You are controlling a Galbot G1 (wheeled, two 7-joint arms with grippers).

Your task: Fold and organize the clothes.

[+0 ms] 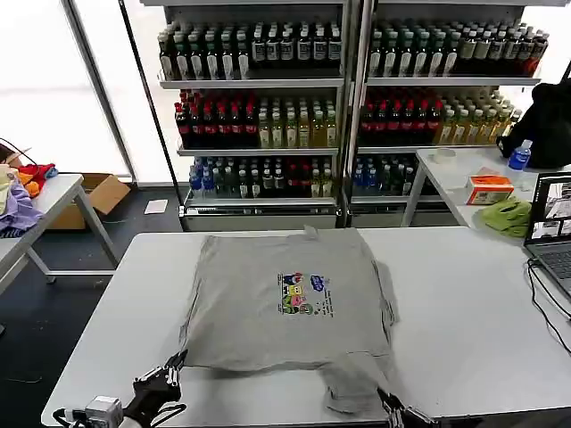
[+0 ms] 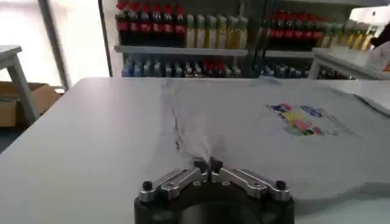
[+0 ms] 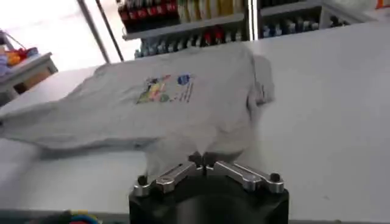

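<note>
One of the clothes, a light grey short-sleeved shirt (image 1: 268,312) with a small multicoloured print (image 1: 305,294) on the chest, lies spread on the white table (image 1: 464,330). My left gripper (image 1: 176,364) is at the shirt's near left corner. In the left wrist view it (image 2: 207,164) is shut on a pinch of the shirt (image 2: 274,140). My right gripper (image 1: 389,401) is at the near right corner, where the cloth hangs bunched. In the right wrist view it (image 3: 201,159) is shut on a fold of the shirt (image 3: 170,103).
A laptop (image 1: 555,236) with cables sits at the table's right edge. Shelves of bottles (image 1: 339,107) stand behind. A side table at the back right holds a green cloth (image 1: 507,217) and an orange box (image 1: 489,189). Another table with clothes (image 1: 18,201) is on the left.
</note>
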